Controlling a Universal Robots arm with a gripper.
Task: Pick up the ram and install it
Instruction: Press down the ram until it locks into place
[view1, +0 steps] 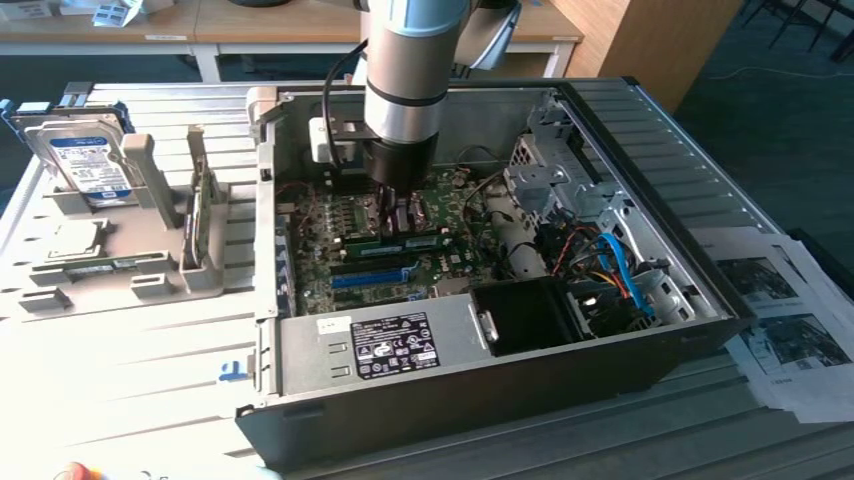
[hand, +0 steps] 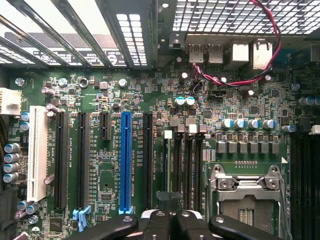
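One open computer case (view1: 534, 300) on the desk (view1: 147, 350); arm lowered inside, gripper (view1: 391, 212) at the motherboard's memory slots, likely pressing the ram (view1: 398, 241) home. That green stick lies just under the jaws. Hard drive (view1: 87, 160) and processor (view1: 74, 238) rest in a parts tray, staged for reach. Wrist view: gripper (hand: 167, 220) jaws closed together above the motherboard (hand: 150, 150), gripping nothing visible.

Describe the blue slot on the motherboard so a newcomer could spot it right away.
Look inside the open computer case at the green motherboard. Among its row of long parallel slots, the blue slot is the only bright blue one, flanked by black slots, with a white one further along.
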